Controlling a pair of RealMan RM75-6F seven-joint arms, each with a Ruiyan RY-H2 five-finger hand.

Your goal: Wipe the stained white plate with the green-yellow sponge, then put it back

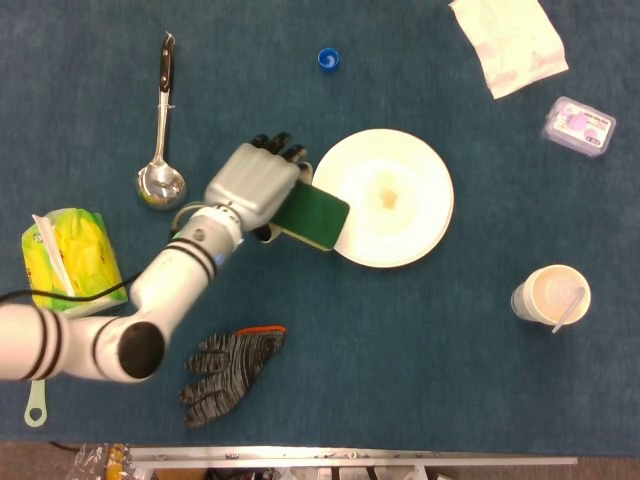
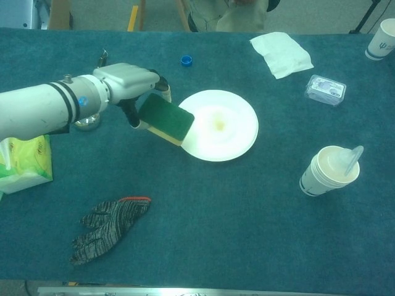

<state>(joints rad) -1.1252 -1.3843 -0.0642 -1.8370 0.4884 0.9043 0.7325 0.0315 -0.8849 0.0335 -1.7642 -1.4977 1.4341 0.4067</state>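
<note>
My left hand (image 1: 255,185) (image 2: 131,82) grips the green-yellow sponge (image 1: 314,216) (image 2: 165,119), green face up, held above the table. The sponge's far corner overlaps the left rim of the white plate (image 1: 400,190) (image 2: 229,132). A small yellowish stain (image 1: 388,198) (image 2: 218,125) marks the plate's middle, to the right of the sponge. My right hand shows in neither view.
A ladle (image 1: 160,150) lies left of my hand, a yellow-green packet (image 1: 70,255) at the far left, a knit glove (image 1: 228,370) near the front. A blue cap (image 1: 328,58), napkin (image 1: 508,42), small box (image 1: 578,127) and paper cup (image 1: 552,295) surround the plate.
</note>
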